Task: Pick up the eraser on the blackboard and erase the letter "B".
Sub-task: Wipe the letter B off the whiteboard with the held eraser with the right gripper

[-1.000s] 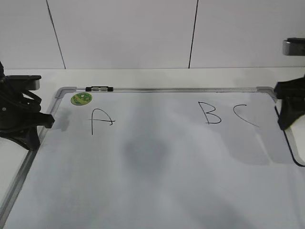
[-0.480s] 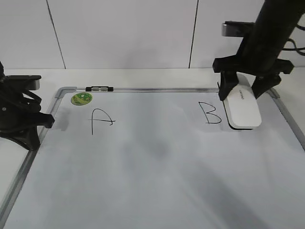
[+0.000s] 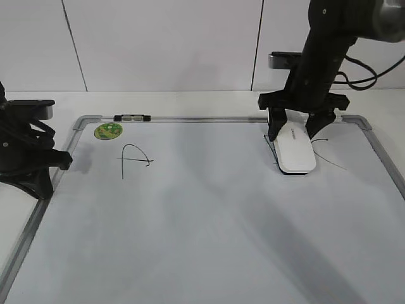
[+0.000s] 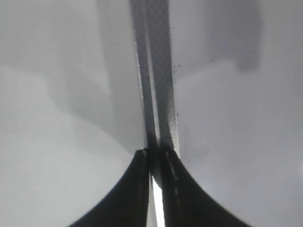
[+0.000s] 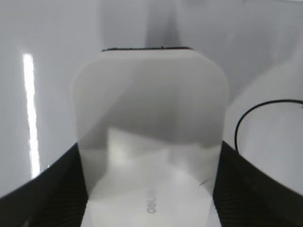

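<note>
**Now the eraser sits over the B**

Right gripper (image 3: pixel 297 130) clamps the eraser (image 3: pixel 294 150) flat on the whiteboard (image 3: pixel 202 221), hiding most of the B (image 3: pixel 273 154). C (image 3: pixel 324 151) just beside; A (image 3: pixel 134 159), magnet (image 3: pixel 108 131), clip (image 3: pixel 132 118) well apart. Left gripper (image 4: pixel 152 163) closed, empty, over the frame.

Both arms are matte black. The right arm (image 3: pixel 326 47) is a thick rounded column with a silver-grey box-like module at its side and thin black cables looping off behind; its pincer (image 3: pixel 294 130) has a flat crossbar and two tapering fingers (image 5: pixel 42 194) with a fine woven texture. The left pincer (image 4: pixel 154 189) has two dark curved fingers, and that arm's body (image 3: pixel 22 149) is blocky and angular with a grey-capped module on top.
</note>
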You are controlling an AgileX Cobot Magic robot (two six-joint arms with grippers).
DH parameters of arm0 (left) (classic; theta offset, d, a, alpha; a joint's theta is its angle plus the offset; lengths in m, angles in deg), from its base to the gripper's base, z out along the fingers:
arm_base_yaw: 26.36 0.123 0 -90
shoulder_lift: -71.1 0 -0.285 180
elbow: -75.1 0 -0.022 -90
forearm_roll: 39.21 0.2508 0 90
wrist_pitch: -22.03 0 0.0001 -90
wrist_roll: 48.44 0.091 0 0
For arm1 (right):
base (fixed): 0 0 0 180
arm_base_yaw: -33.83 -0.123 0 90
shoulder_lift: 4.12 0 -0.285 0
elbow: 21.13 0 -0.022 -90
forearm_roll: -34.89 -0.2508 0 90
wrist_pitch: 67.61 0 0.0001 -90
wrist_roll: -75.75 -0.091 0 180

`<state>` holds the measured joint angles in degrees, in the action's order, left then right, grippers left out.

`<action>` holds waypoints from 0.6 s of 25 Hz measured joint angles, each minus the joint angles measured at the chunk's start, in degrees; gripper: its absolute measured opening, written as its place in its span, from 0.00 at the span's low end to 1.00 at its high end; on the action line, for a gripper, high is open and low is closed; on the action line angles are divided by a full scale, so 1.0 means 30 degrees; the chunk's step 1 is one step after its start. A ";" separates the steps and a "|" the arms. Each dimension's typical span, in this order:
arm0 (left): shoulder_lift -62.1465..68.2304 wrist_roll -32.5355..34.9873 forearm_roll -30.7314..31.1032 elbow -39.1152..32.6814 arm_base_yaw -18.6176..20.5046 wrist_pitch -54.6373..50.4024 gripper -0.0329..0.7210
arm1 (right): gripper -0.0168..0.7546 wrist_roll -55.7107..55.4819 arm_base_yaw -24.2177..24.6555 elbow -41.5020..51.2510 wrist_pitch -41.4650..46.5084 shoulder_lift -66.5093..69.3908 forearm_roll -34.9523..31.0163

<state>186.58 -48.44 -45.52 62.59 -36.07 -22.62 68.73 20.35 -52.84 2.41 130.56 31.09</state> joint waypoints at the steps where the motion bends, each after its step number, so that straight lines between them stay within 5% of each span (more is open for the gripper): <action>1: 0.0000 0.0000 0.0000 0.0000 0.0000 0.0000 0.09 | 0.72 0.0000 0.0000 -0.0192 0.0000 0.0209 -0.0032; 15: 0.0000 0.0000 -0.0035 0.0000 0.0000 0.0000 0.09 | 0.72 0.0065 0.0000 -0.1189 0.0269 0.1255 -0.0032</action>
<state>186.58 -48.44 -45.63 62.59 -36.07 -22.62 68.92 20.35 -56.41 3.22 134.33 31.00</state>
